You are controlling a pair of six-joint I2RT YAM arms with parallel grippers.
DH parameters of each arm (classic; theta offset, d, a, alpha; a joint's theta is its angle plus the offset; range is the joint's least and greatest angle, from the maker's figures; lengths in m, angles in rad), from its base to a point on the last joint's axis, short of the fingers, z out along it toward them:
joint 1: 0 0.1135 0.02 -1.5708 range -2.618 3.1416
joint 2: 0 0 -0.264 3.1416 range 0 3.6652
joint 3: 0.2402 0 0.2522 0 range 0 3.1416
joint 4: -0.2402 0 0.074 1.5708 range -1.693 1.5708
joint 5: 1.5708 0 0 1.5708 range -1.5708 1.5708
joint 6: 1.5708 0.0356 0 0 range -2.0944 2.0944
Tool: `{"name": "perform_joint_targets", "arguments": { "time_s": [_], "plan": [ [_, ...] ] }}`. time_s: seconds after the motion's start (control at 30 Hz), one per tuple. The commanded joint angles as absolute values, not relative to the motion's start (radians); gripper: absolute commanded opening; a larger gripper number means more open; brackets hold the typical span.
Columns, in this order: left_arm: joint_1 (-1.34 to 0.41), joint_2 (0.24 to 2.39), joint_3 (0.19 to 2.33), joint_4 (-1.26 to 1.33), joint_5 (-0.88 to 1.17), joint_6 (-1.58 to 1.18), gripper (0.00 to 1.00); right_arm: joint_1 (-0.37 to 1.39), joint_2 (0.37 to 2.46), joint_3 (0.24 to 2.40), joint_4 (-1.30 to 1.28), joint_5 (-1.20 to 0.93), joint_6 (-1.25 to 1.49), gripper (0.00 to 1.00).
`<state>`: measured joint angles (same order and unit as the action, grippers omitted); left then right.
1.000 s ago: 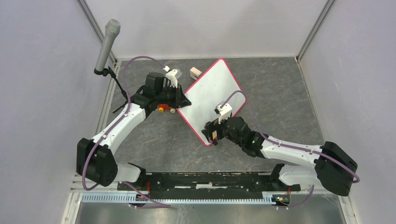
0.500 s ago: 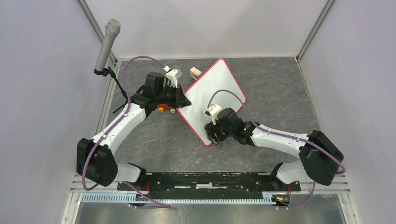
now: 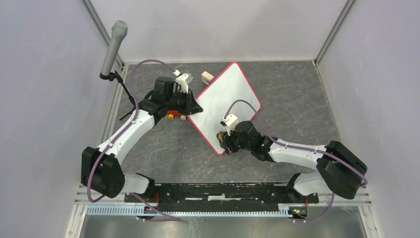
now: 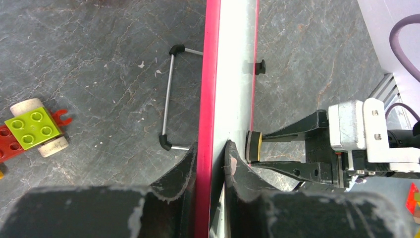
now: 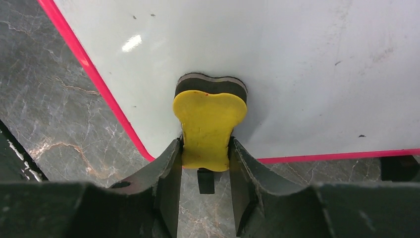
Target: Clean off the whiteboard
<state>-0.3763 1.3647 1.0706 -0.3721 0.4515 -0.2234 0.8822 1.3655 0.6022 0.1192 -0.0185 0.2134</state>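
Pinching the whiteboard [image 3: 225, 96] by its red rim at the left corner, my left hand [image 4: 210, 157] is clamped on it in the middle of the table [image 3: 297, 99]. My right hand [image 5: 205, 151] is closed around a yellow eraser [image 5: 209, 116], its dark pad against the white face just inside the near corner. A toy block car [image 4: 34, 130] lies near the left hand.

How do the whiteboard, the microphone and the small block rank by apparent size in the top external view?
Largest: the whiteboard. Next: the microphone, perhaps nearer the camera. Smallest: the small block.
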Motion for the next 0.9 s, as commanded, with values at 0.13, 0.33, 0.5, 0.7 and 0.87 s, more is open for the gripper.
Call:
{"name": "perform_joint_targets", "arguments": {
  "time_s": [0.13,0.33,0.5,0.7,0.87],
  "plan": [
    [-0.359,1.432,1.003,-0.676,0.032,-0.005,0.02,0.864,1.293,0.458,0.521,0.128,0.314,0.24],
    [-0.359,1.431,1.003,-0.676,0.034,-0.005,0.02,0.827,1.353,0.41,0.673,0.163,0.335,0.23],
    [-0.358,1.432,1.006,-0.676,0.038,-0.003,0.02,0.92,1.377,0.408,0.645,0.204,0.289,0.21],
    [-0.359,1.428,1.012,-0.676,0.022,-0.005,0.02,1.078,1.418,0.414,0.627,0.214,0.328,0.23],
    [-0.373,1.418,1.005,-0.689,0.003,-0.023,0.02,1.051,1.36,0.464,0.529,0.234,0.342,0.25]
  ]
}}
